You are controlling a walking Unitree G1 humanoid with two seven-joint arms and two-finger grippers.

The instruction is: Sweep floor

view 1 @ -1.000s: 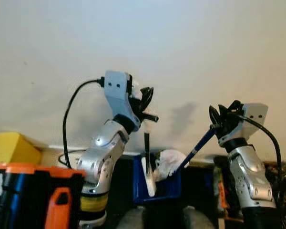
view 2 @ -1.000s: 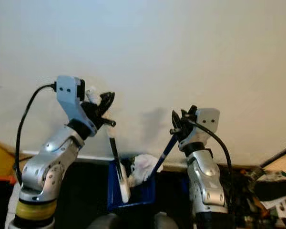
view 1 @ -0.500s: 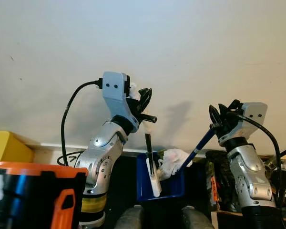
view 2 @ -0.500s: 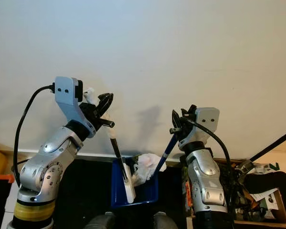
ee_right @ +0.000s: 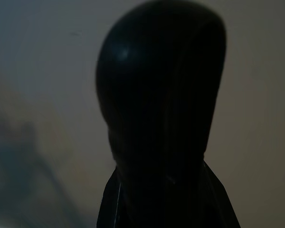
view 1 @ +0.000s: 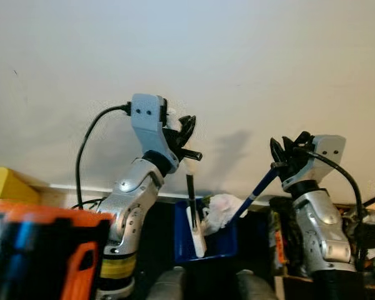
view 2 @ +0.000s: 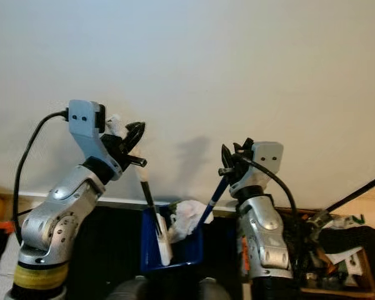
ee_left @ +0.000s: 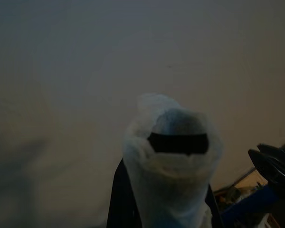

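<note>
My left gripper (view 1: pixel 182 134) is raised in front of the white wall and shut on the top of a brush handle (view 1: pixel 191 187). The handle's white-wrapped tip (ee_left: pixel 173 161) fills the left wrist view. The brush's white lower end (view 1: pixel 195 234) hangs inside a blue dustpan (view 1: pixel 224 245) low in the middle. My right gripper (view 1: pixel 286 155) is shut on the dustpan's blue handle (view 1: pixel 256 190), whose black knob (ee_right: pixel 161 104) shows in the right wrist view. Crumpled white paper (view 1: pixel 220 209) lies in the pan.
An orange, black and blue container (view 1: pixel 44 250) stands close at the lower left, with a yellow object (view 1: pixel 3 184) behind it. A box of clutter (view 2: pixel 337 256) sits on the floor at the right. The white wall (view 1: pixel 269 62) is directly ahead.
The whole picture has shifted a little, so the camera moved. Both grippers keep the same hold, and the brush and dustpan stay in the same pose.
</note>
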